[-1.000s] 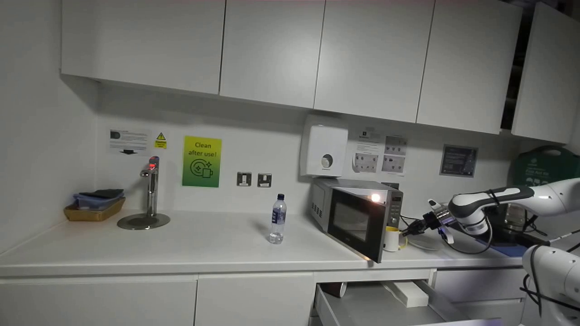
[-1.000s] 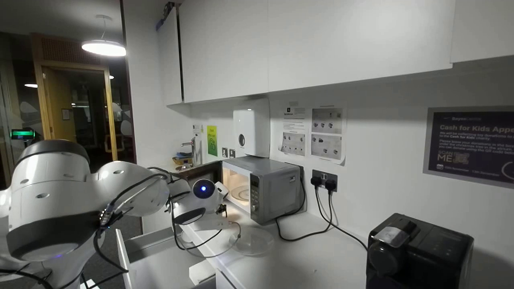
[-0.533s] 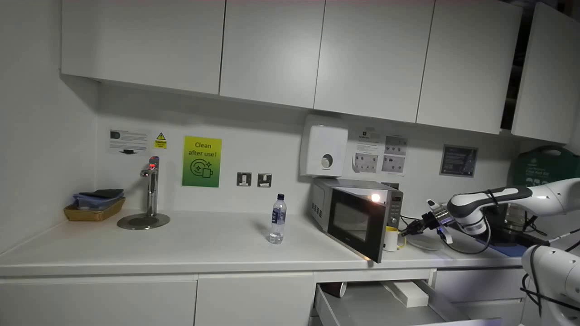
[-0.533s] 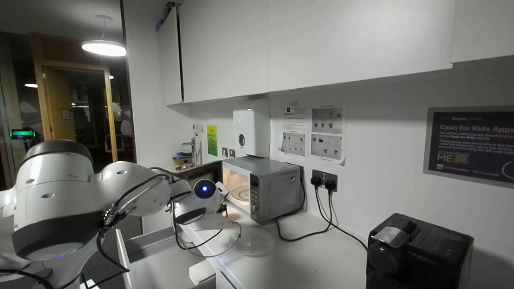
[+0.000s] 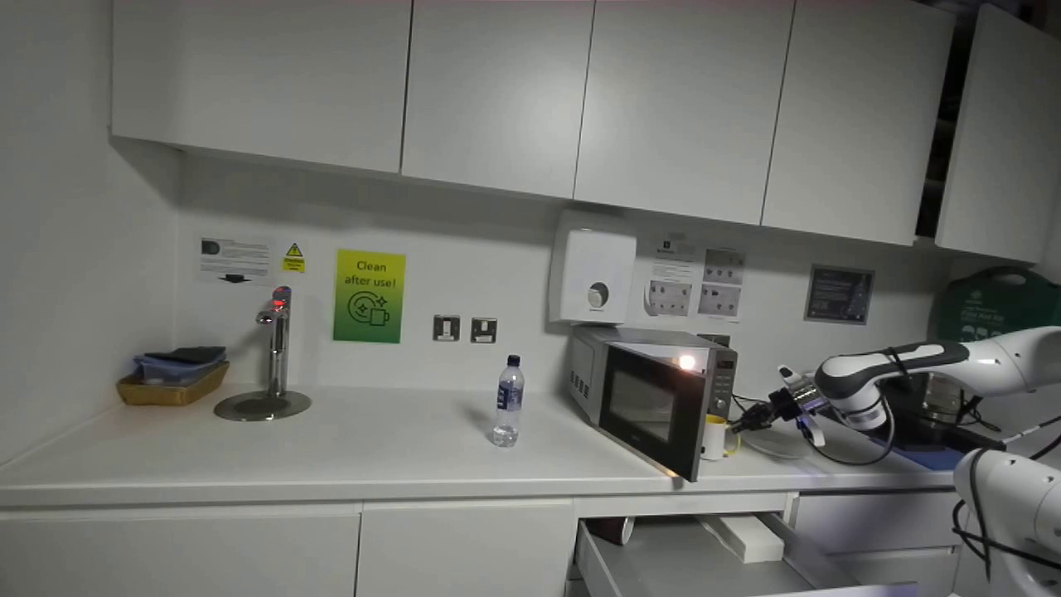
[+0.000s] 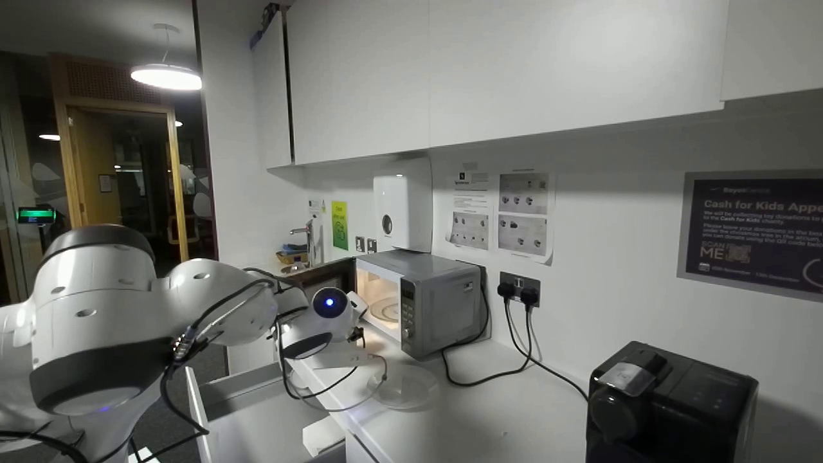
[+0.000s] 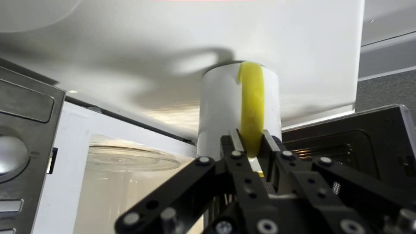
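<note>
White kitchen counter [image 5: 373, 448], mug [image 7: 218, 104] standing just beside the open microwave door [image 5: 648, 408].
Wrist view has the gripper [image 7: 253, 139] pinched on its yellow handle [image 7: 253, 94]; the water bottle [image 5: 508, 406] only shows up in an exterior view.

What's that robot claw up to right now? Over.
Gripper closed on yellow handle. White mug upright. Microwave door open beside it, possible obstacle.
</note>
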You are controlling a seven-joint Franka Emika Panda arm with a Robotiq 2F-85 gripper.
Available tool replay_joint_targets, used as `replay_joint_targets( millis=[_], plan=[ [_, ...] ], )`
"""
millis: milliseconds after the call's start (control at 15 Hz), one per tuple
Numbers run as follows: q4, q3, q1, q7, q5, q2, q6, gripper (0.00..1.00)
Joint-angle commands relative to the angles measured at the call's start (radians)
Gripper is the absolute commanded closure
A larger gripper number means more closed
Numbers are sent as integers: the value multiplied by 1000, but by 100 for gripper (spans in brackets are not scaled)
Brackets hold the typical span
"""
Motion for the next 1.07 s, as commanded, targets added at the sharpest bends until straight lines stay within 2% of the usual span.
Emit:
replay_joint_targets(
  millis=[0,267,333,467,867,933,1000],
  plan=[
    [33,-35,43,-33,-22,-51,-21,96],
    [40,-38,52,-26,-23,-40,-25,96],
    [40,-35,52,-24,-23,-35,-28,59],
    [39,-34,52,-20,-24,-30,-30,49],
    [42,-27,55,2,-16,-7,-45,5],
    [44,-16,52,11,-13,1,-51,0],
    [45,-8,50,18,-11,11,-54,0]
  ],
)
